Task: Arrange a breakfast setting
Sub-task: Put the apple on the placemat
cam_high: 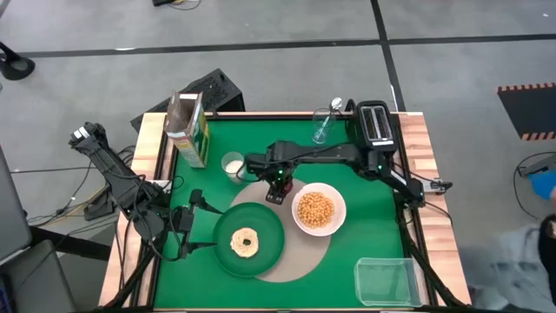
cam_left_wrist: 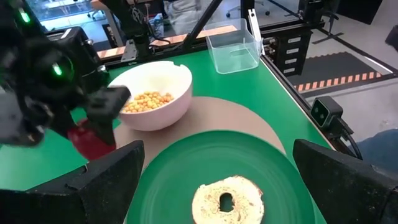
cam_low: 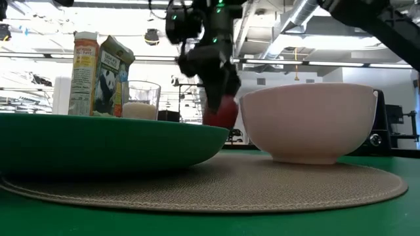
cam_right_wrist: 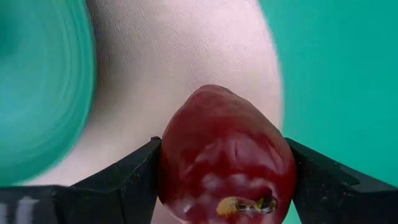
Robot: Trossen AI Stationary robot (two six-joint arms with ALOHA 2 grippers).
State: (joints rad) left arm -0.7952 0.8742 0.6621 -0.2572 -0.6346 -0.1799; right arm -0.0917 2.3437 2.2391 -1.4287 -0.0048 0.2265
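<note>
A red apple (cam_right_wrist: 227, 149) hangs over the round beige placemat (cam_high: 291, 261), and my right gripper (cam_high: 277, 186) is shut on it between the milk glass (cam_high: 232, 164) and the white bowl (cam_high: 318, 209) of cereal. The dark green plate (cam_high: 261, 254) rests on the placemat's left part and carries the pale bagel (cam_high: 245, 242). My left gripper (cam_left_wrist: 216, 149) stands open at the plate's left rim, touching nothing. The green-yellow cereal box (cam_high: 191, 130) stands at the far left. A metal spoon (cam_high: 323, 127) stands in a clear glass near the far edge. My right gripper pinches the apple's two opposite sides (cam_right_wrist: 166, 163) between its two fingers (cam_right_wrist: 134, 177). The fingers come from above and point down. The apple (cam_low: 221, 113) hangs below the gripper, lifted clear of the placemat (cam_low: 216, 180), beside the bowl (cam_low: 308, 121).
A black toaster (cam_high: 375, 122) stands at the far right corner. A clear plastic container (cam_high: 387, 280) sits at the near right. Bare green table (cam_high: 373, 174) lies to the right of the bowl.
</note>
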